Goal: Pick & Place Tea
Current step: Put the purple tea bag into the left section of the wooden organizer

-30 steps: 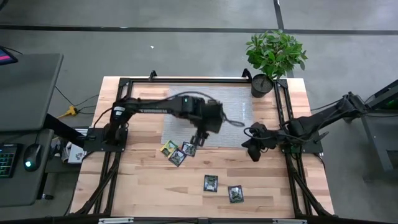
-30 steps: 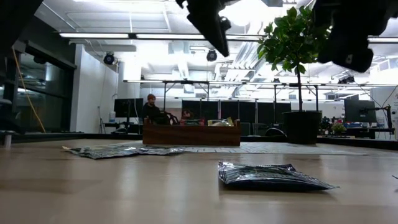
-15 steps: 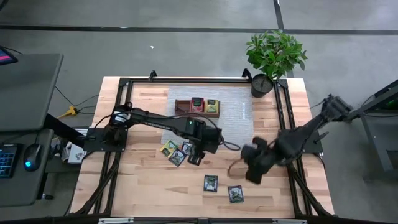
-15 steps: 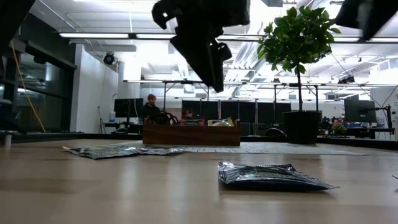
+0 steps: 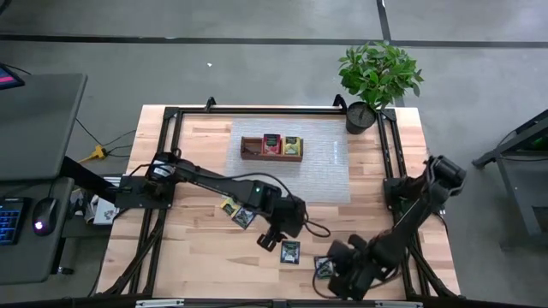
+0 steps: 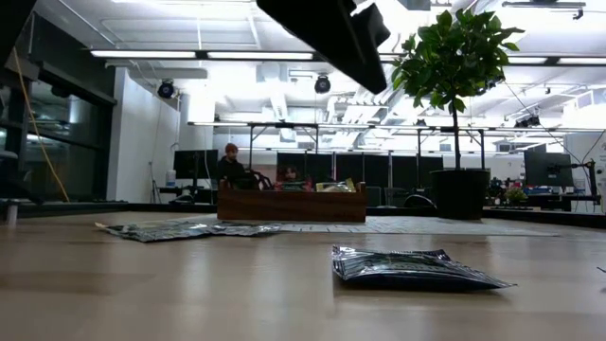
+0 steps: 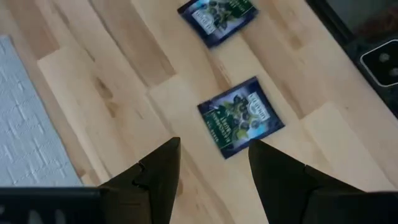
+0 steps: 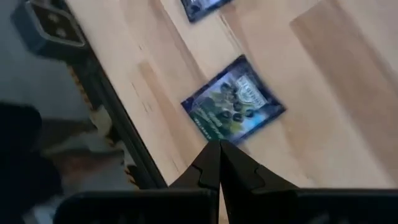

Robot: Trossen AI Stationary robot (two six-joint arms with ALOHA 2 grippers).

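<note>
Nearby, potted plant (image 5: 378, 77) stands by the mat and wooden tray (image 5: 271, 147) sits on it (image 5: 321, 167)

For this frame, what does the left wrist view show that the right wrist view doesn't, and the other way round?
Only the left wrist view: the left gripper with its fingers apart over bare wood beside a dark tea packet, and an edge of the white mat.

Only the right wrist view: the right gripper with its fingers shut, poised by another dark packet near the table's black frame rail.

Both: the wooden table, one dark packet close ahead and a second cut off at the picture's edge. Neither gripper holds anything.
</note>
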